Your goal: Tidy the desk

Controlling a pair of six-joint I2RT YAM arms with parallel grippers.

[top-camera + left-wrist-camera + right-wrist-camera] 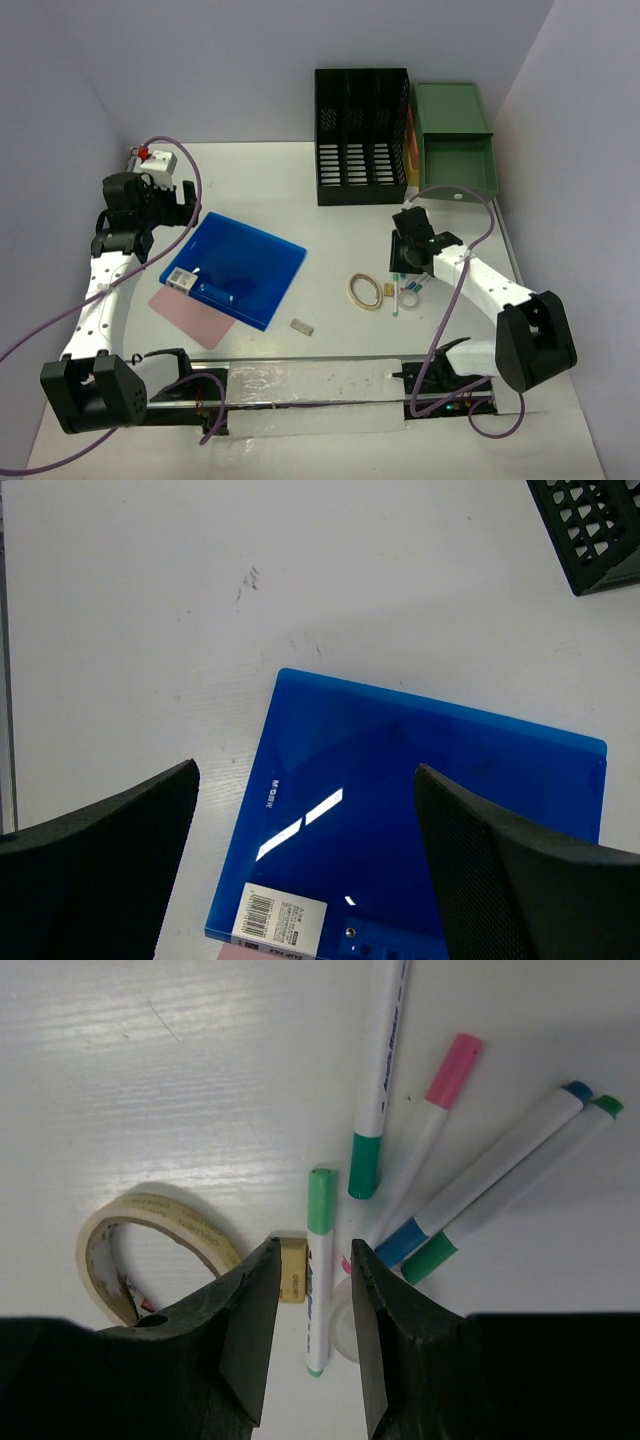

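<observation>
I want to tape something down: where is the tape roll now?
In the top view the tape roll lies flat on the desk, right of centre, between the blue folder and the markers, closer to the markers.

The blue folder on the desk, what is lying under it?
A pink sheet lies under the blue folder, showing past its near left edge. The folder covers the rest of the sheet, so its full extent cannot be seen, nor whether anything else lies beneath.
</observation>
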